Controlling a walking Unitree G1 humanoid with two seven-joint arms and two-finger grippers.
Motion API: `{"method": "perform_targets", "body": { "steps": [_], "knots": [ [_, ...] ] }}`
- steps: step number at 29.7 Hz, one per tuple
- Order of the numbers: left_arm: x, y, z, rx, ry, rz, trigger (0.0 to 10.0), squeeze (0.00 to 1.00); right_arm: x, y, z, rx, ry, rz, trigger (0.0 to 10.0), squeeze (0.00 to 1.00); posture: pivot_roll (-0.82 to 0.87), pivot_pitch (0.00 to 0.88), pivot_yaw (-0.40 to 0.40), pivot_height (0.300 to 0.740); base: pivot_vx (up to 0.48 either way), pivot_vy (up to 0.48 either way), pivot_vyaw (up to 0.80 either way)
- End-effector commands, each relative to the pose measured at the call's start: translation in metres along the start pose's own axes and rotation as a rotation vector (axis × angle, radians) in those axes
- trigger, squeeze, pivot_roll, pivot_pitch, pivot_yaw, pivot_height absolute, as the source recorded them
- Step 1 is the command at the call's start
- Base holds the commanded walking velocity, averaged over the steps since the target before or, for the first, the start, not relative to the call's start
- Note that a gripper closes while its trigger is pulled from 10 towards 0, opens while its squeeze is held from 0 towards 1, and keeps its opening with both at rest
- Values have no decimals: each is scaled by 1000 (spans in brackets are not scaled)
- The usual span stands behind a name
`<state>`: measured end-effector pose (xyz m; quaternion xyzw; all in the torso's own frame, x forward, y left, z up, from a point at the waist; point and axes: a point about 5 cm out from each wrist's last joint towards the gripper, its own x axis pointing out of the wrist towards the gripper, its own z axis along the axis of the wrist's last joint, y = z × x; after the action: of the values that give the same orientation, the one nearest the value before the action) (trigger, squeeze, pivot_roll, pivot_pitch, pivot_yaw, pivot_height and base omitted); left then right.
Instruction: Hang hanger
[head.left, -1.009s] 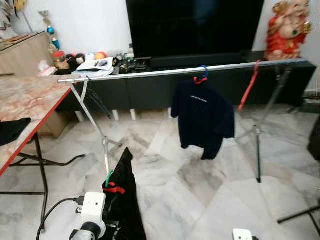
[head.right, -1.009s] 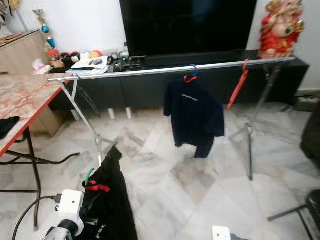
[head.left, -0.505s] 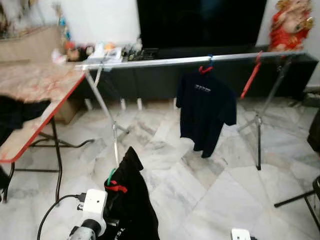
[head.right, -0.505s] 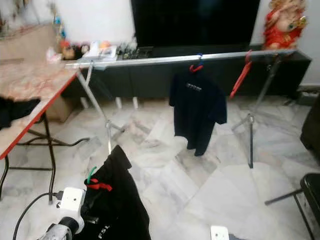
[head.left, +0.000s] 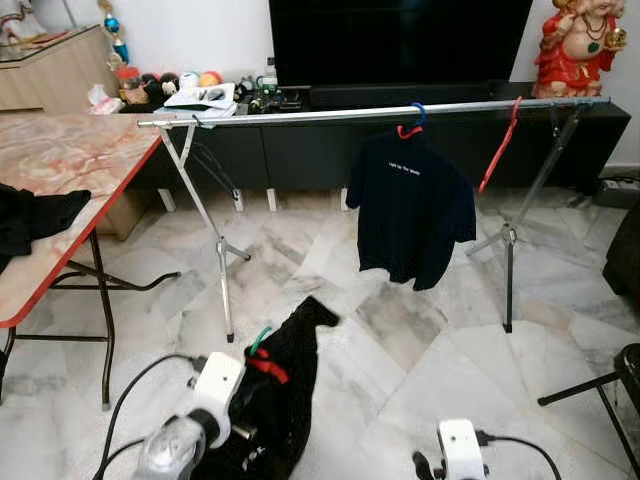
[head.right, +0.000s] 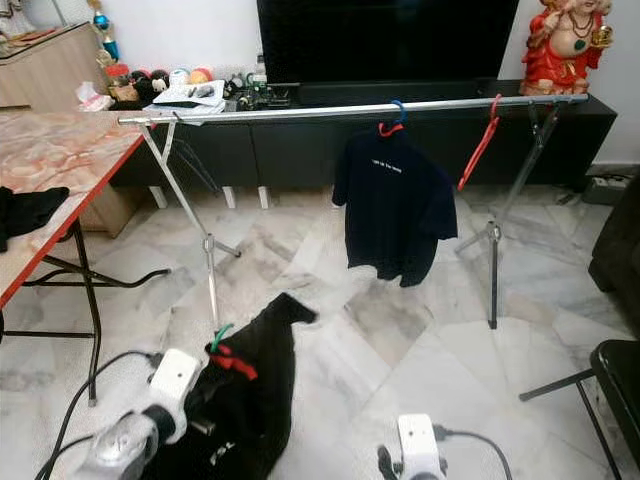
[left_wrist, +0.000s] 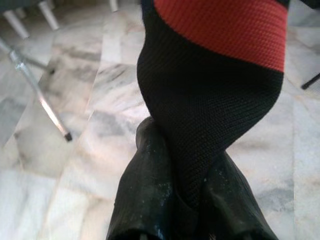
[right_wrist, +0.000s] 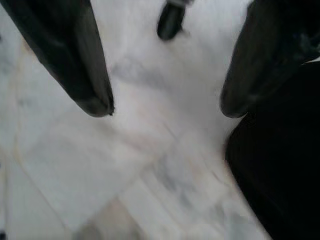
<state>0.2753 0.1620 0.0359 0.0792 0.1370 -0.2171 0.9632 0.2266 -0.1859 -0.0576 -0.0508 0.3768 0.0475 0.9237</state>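
My left gripper (left_wrist: 186, 147) is shut on a black garment (head.left: 288, 385) with a red collar band (left_wrist: 220, 27). The garment hangs on a hanger with a green hook (head.left: 259, 341), held low above the floor at the lower left. The silver clothes rail (head.left: 350, 112) runs across the room ahead, on tripod stands. A navy T-shirt (head.left: 412, 205) hangs from it on a red hanger with a blue hook, and an empty red hanger (head.left: 498, 150) hangs further right. My right gripper (right_wrist: 165, 107) is open over the marble floor, its wrist (head.left: 461, 449) low at the bottom right.
A marble-topped table (head.left: 70, 165) with a red edge stands on the left, with a dark cloth (head.left: 35, 215) on it. A black TV cabinet (head.left: 300, 150) with clutter runs behind the rail. A black chair (head.left: 625, 375) is at the right edge, and cables lie by my left arm.
The camera has shifted and the picture is now sharp. The black garment in my left gripper has swung so that it leans up and to the right. More of my right wrist is in view.
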Motion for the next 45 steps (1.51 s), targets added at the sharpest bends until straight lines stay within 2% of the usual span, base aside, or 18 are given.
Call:
{"method": "perform_targets", "body": {
  "steps": [1, 2, 5, 10, 14, 17, 19, 22, 26, 27, 29, 33, 35, 38, 45],
  "knots": [
    [9, 0, 7, 11, 17, -64, 10000, 0, -4, 11, -6, -48, -52, 127, 10000, 0, 60, 44, 67, 740, 0, 0, 0],
    [17, -4, 16, 21, 20, -112, 10000, 0, -7, 15, -8, -77, -80, 203, 10000, 0, 57, 40, 60, 740, 0, 0, 0],
    [22, -7, 21, 26, 26, -142, 10000, 0, -8, 17, -6, -95, -97, 244, 10000, 0, 55, 41, 54, 740, 0, 0, 0],
    [45, -26, 50, 30, 49, -240, 10000, 0, -7, 14, 8, -138, -146, 328, 10000, 0, 45, 34, 31, 740, 0, 0, 0],
    [54, -40, 67, 13, 43, -318, 10000, 0, -8, 10, 13, -143, -181, 331, 10000, 0, 40, 31, 25, 740, 0, 0, 0],
    [56, -47, 74, 1, 36, -356, 10000, 0, -8, 9, 17, -138, -204, 333, 10000, 0, 40, 31, 25, 740, 0, 0, 0],
    [58, -63, 88, 8, 19, -434, 10000, 0, -8, 9, 27, -130, -256, 354, 10000, 0, 33, 28, 25, 740, 0, 0, 0],
    [62, -73, 100, -6, 1, -473, 10000, 0, -9, 9, 32, -135, -291, 358, 10000, 0, 25, 27, 30, 740, 0, 0, 0],
    [65, -80, 113, -40, -22, -496, 10000, 0, -9, 8, 34, -146, -316, 325, 10000, 0, 20, 28, 33, 740, 0, 0, 0],
    [65, -83, 124, -76, -43, -508, 10000, 0, -10, 6, 34, -128, -340, 275, 10000, 0, 14, 25, 44, 740, 0, 0, 0],
    [65, -86, 132, -89, -56, -530, 10000, 0, -10, 5, 33, -121, -350, 229, 10000, 0, 13, 25, 46, 740, 0, 0, 0],
    [63, -91, 136, -89, -62, -559, 10000, 0, -10, 2, 31, -133, -350, 156, 10000, 0, 11, 21, 50, 740, 0, 0, 0],
    [60, -95, 140, -83, -69, -586, 10000, 0, -10, -8, 28, -138, -333, 6, 10000, 0, 8, 16, 53, 740, 0, 0, 0],
    [57, -97, 142, -87, -69, -604, 10000, 0, -11, -16, 24, -105, -322, -98, 10000, 0, 8, 16, 55, 740, 0, 0, 0],
    [47, -101, 147, -78, -66, -663, 10000, 0, -11, -14, 23, -72, -328, -151, 10000, 0, 21, 30, 55, 740, 0, 0, 0]
  ]
}}
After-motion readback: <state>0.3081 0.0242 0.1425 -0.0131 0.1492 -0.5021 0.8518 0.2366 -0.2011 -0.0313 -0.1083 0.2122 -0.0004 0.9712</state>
